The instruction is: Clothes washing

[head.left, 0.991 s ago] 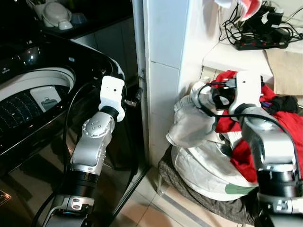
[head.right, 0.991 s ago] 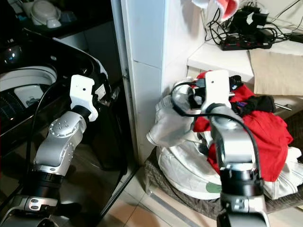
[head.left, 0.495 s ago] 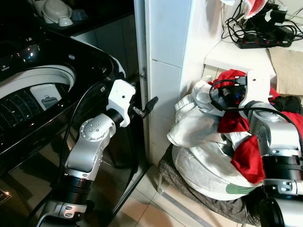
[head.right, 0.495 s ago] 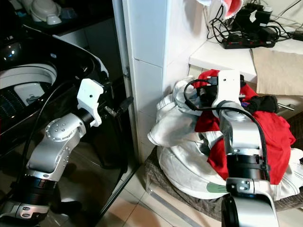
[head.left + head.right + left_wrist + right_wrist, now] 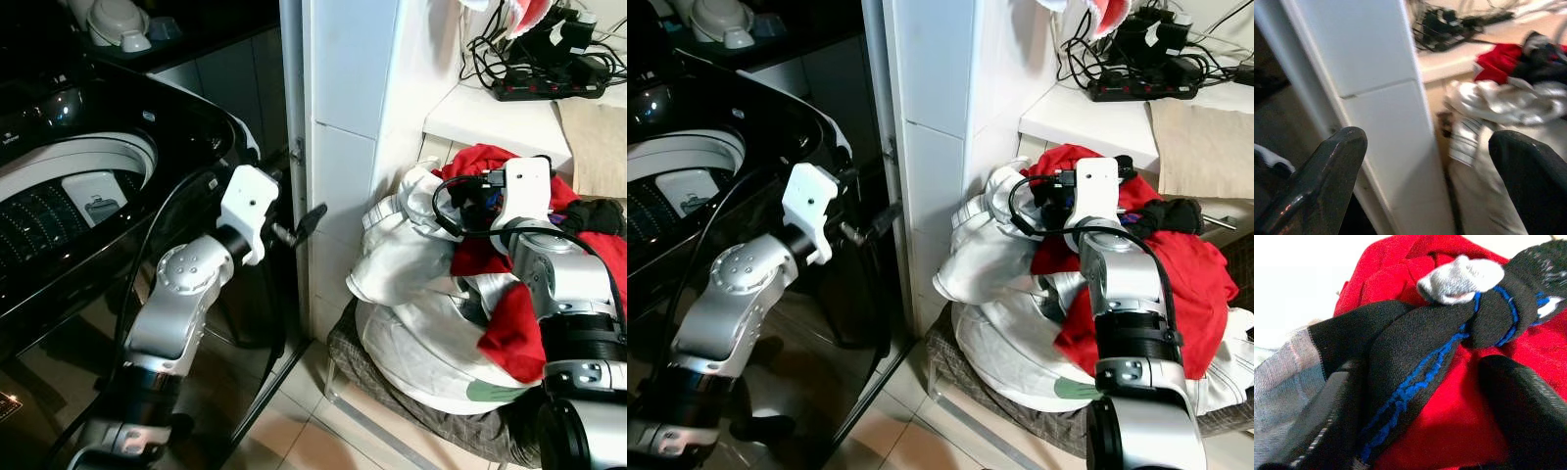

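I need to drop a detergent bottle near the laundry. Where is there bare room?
Bare floor tiles lie between the washing machine and the laundry pile. A white ledge strip is bare below the power strip. The pile is crowded, with the right gripper at it.

**Both arms raised between washer and laundry pile**

At nine o'clock I see the open washing machine [image 5: 78, 186]. My left gripper [image 5: 306, 219] points at the white tiled pillar [image 5: 348, 117]. At three o'clock, my right arm [image 5: 549, 284] reaches into the red-and-white clothes heap [image 5: 421, 323].
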`<state>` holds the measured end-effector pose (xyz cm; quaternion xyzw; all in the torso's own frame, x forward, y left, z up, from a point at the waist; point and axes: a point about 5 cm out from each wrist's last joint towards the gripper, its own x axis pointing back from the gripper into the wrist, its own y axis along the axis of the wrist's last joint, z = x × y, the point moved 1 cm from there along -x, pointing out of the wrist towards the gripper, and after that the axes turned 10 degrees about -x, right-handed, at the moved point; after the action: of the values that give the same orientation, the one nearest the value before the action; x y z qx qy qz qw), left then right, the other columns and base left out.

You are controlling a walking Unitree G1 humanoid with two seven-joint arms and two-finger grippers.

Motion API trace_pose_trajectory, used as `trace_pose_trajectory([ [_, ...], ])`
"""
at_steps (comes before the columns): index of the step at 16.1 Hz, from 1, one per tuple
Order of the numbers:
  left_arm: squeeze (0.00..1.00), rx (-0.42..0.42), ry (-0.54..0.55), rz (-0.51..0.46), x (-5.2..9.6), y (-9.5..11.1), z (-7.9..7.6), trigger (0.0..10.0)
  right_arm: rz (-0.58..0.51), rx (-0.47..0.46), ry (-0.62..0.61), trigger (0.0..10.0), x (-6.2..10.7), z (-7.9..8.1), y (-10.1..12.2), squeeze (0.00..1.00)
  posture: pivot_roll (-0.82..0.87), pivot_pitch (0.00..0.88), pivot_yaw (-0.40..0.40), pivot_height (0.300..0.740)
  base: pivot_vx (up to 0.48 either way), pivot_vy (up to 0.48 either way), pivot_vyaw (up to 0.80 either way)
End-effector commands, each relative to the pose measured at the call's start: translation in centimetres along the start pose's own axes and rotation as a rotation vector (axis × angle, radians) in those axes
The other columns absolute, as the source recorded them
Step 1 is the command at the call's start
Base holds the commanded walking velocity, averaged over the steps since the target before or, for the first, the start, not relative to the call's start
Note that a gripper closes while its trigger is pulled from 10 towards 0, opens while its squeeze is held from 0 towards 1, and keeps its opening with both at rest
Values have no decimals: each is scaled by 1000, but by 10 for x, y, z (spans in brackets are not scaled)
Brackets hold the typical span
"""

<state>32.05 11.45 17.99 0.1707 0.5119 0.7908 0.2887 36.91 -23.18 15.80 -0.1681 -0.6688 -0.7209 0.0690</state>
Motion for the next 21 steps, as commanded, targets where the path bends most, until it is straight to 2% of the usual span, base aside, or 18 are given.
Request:
trace_pose_trajectory([
  [1, 0, 11, -73, -15, 1, 3, -8, 10000, 5, -10, 9, 0, -2, 0, 2, 0, -40, 0, 10, 740, 0, 0, 0],
  [3, 0, 12, -124, -28, 2, 5, -14, 10000, -3, -15, 14, 0, -2, -2, 4, 0, -41, 0, 12, 740, 0, 0, 0],
  [12, 0, 8, -118, -29, 2, 6, -12, 10000, -72, 2, 14, 0, 3, -4, 18, 0, -44, 0, 14, 740, 0, 0, 0],
  [14, 0, 73, -89, -54, 2, 7, -10, 10000, -83, 15, 19, 0, 5, -2, 19, 0, -44, 0, 18, 740, 0, 0, 0],
  [18, 0, 65, -80, -49, 3, 6, -9, 10000, -129, 44, -6, 0, 12, -2, 25, 0, -43, 0, 17, 740, 0, 0, 0],
  [21, 0, 96, -67, -72, 3, 9, -8, 10000, -194, 35, -2, 0, 19, -1, 30, 0, -49, 0, 22, 740, 0, 0, 0],
])
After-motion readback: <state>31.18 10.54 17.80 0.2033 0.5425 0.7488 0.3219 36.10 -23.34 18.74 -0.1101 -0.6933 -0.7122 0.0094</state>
